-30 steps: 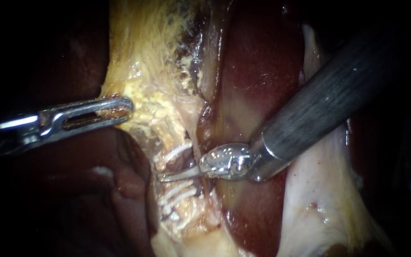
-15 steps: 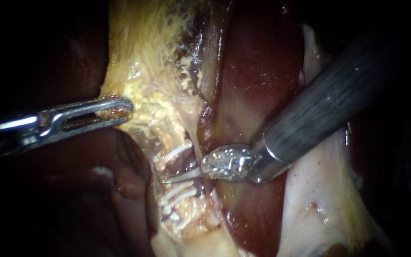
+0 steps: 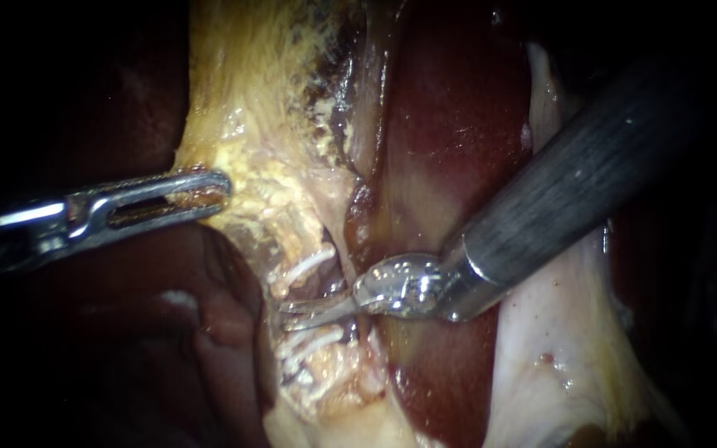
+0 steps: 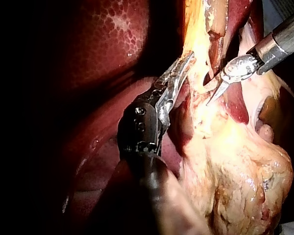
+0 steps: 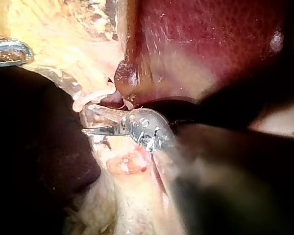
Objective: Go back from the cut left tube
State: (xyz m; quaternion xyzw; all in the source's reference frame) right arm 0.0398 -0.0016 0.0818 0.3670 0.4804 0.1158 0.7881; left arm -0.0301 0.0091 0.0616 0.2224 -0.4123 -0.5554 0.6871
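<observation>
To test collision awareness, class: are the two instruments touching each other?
Apart. The endoscope view shows a strip of yellow tissue between the left instrument and the right instrument.

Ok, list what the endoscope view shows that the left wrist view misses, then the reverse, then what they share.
Endoscope view only: white clips on the tube, above and below the right instrument, and the gap between its open blades.
Left wrist view only: the left instrument down to its wrist joint and dark shaft, a broad mottled stretch of liver beside it, and a bulging mass of yellowish fat.
Both: the left instrument's jaws shut on yellowish tissue, and the right instrument's blades at the tube.
</observation>
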